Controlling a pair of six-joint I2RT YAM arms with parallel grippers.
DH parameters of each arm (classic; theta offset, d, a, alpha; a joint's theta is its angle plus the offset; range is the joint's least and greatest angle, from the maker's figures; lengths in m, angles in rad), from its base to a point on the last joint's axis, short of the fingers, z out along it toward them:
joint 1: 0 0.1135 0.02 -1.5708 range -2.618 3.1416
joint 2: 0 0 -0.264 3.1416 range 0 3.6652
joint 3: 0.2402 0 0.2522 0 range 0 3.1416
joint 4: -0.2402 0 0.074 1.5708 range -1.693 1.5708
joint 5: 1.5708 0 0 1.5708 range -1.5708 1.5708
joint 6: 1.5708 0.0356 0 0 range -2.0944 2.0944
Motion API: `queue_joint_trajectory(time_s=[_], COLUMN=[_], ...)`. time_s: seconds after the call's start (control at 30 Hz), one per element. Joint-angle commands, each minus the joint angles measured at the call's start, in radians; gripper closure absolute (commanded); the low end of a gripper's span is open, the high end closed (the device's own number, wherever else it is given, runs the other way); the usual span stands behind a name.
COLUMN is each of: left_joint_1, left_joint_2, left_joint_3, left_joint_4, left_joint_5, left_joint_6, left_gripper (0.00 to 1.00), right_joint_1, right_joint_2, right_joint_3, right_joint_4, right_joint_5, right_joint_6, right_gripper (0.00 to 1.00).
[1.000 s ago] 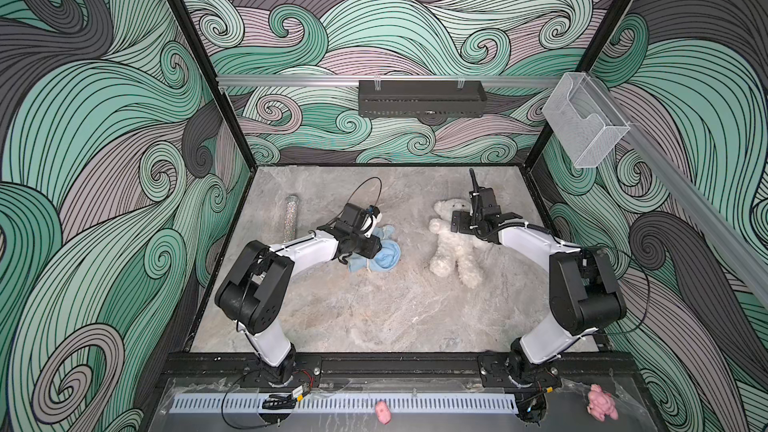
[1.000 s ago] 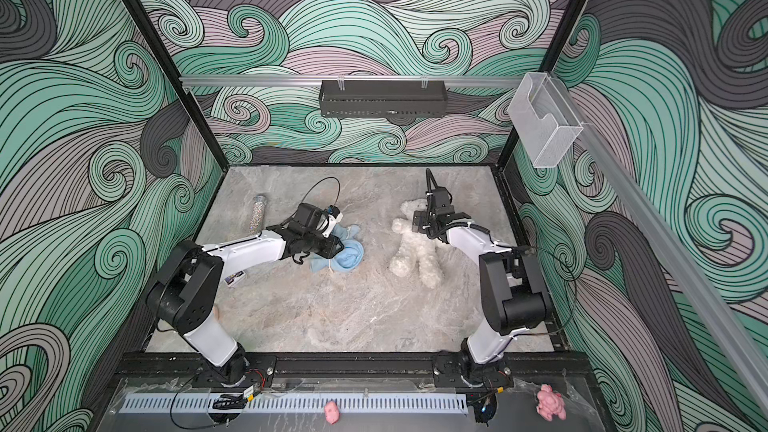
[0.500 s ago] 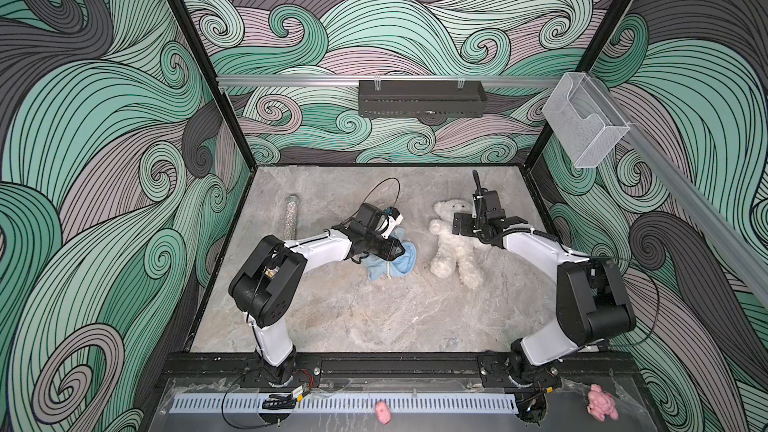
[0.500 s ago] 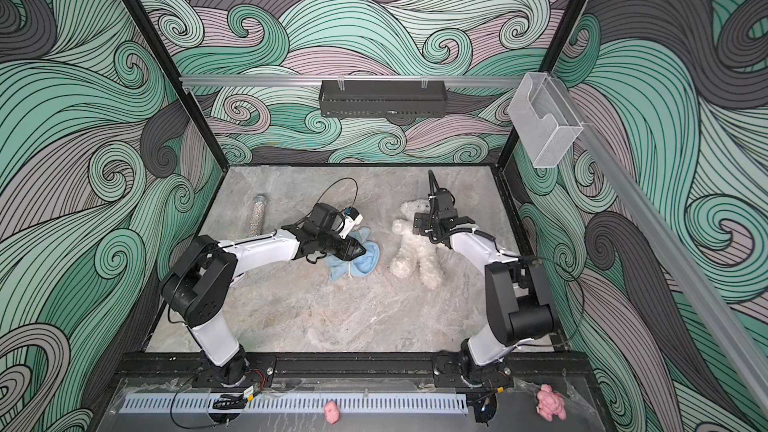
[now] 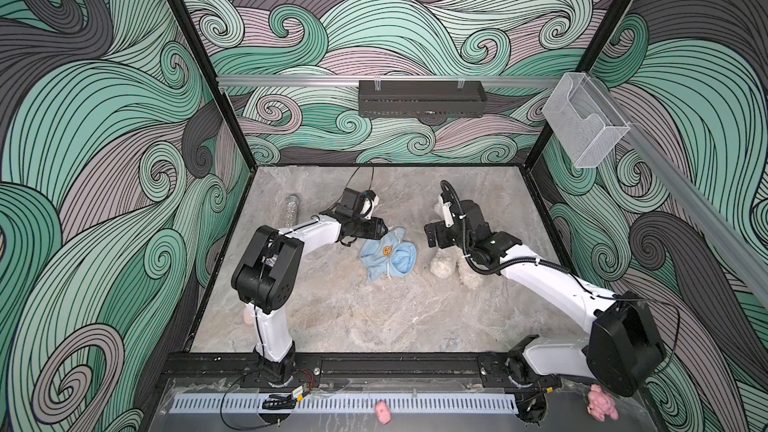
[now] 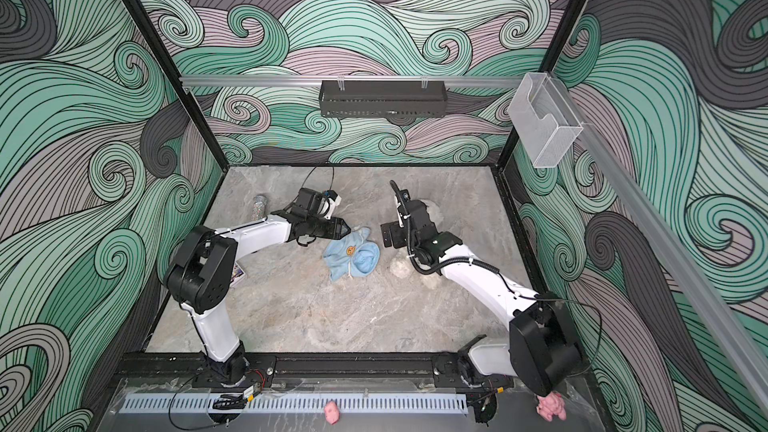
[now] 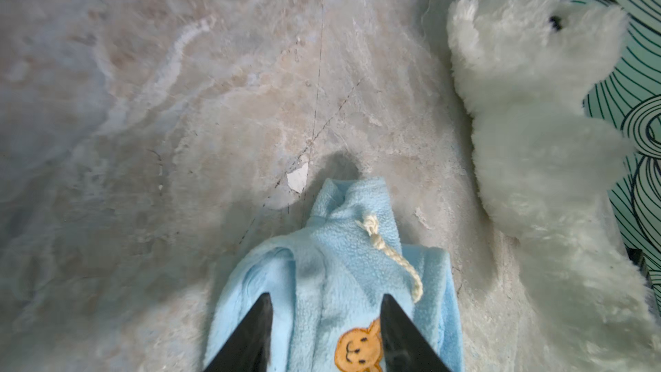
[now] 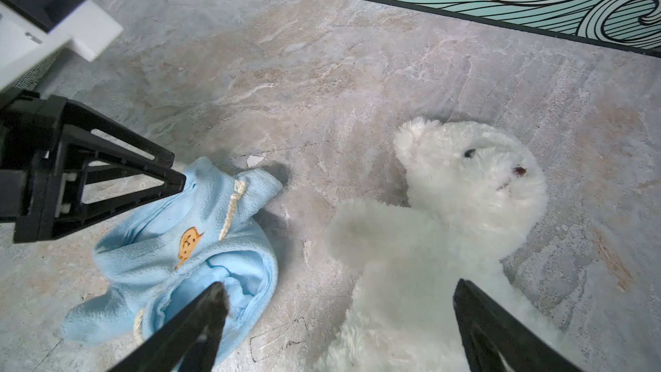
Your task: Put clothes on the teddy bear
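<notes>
Teddy bear (image 8: 447, 216) and a light-blue hoodie (image 5: 388, 253) lie mid-bench, beyond two small pink plush toys (image 5: 383, 411) on the front ledge and a bare stretch of marbled bench (image 5: 353, 317). The crumpled hoodie, orange patch up, sits just left of the bear, with a strip of bench between them. The bear lies face-up, feet nearer, head toward the back wall, mostly hidden under the right arm in both top views. The right pincer (image 8: 339, 286) hangs wide open, one finger over the hoodie, the other over the bear, gripping nothing. The left pincer (image 7: 325, 297), partly open, straddles hoodie fabric without clamping it. Farther back lies a glittery tube (image 5: 292, 209), and a black basket (image 5: 422, 97) hangs on the back wall.
</notes>
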Motion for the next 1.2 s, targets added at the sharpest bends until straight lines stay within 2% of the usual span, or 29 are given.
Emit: queue_joint_trajectory(time_s=[0.0, 0.17, 0.27, 0.33, 0.43, 0.53, 0.63, 0.83, 1.03, 1.17], left_joint_1=[-0.004, -0.004, -0.003, 0.005, 0.033, 0.076, 0.111, 0.130, 0.131, 0.130], left_joint_2=[0.059, 0.122, 0.121, 0.104, 0.035, -0.082, -0.194, -0.337, -0.412, -0.434], left_joint_3=[0.059, 0.114, 0.108, 0.085, -0.011, -0.158, -0.277, -0.436, -0.486, -0.484], left_joint_4=[-0.063, -0.089, -0.067, -0.044, 0.031, 0.122, 0.139, 0.142, 0.130, 0.120], left_joint_5=[0.078, 0.064, 0.039, 0.016, -0.024, -0.063, -0.128, -0.171, -0.154, -0.137], left_joint_6=[-0.029, -0.049, -0.071, -0.089, -0.144, -0.216, -0.276, -0.344, -0.357, -0.352], left_gripper=[0.50, 0.63, 0.77, 0.90, 0.99, 1.00, 1.00, 0.98, 0.97, 0.96], right_joint_1=[0.001, 0.002, 0.003, 0.005, 0.017, 0.054, 0.119, 0.270, 0.320, 0.321], right_joint_2=[0.006, 0.014, 0.014, 0.013, 0.001, -0.009, 0.020, 0.192, 0.371, 0.450], right_joint_3=[-0.008, -0.005, -0.007, -0.007, -0.004, -0.012, -0.013, 0.047, 0.132, 0.180], right_joint_4=[0.000, 0.003, 0.003, -0.002, -0.003, 0.034, 0.089, 0.170, 0.214, 0.204], right_joint_5=[0.038, 0.027, 0.020, 0.009, -0.033, -0.120, -0.207, -0.317, -0.412, -0.440], right_joint_6=[-0.009, 0.000, 0.006, 0.009, 0.001, -0.005, 0.024, 0.093, 0.167, 0.213], right_gripper=[0.01, 0.01, 0.01, 0.01, 0.01, 0.01, 0.02, 0.09, 0.33, 0.44])
